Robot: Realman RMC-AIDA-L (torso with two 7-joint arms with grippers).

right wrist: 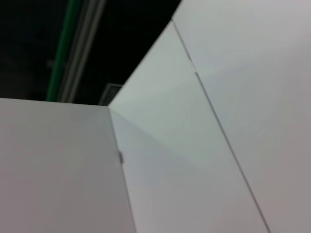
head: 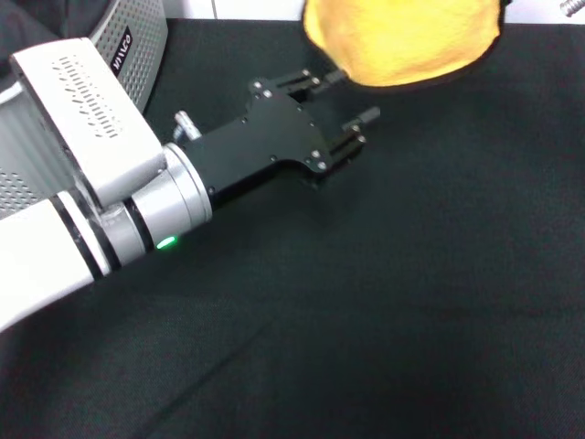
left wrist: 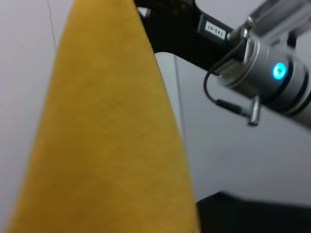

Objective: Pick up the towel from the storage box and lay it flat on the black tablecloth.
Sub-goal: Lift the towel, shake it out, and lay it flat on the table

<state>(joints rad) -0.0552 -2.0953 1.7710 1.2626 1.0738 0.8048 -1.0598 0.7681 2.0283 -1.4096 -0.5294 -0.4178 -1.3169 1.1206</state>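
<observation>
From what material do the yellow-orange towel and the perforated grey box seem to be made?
The soft yellow-orange towel looks like fine napped cloth, perhaps microfibre: matte, fuzzy surface, draping fold. The light grey perforated storage box looks like moulded plastic: smooth, slightly glossy wall with regular holes.

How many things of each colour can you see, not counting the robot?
Yellow: 1, the towel
Grey: 1, the storage box
Black: 2, the black tablecloth and the dark cloth in the box
Total: 4
</observation>
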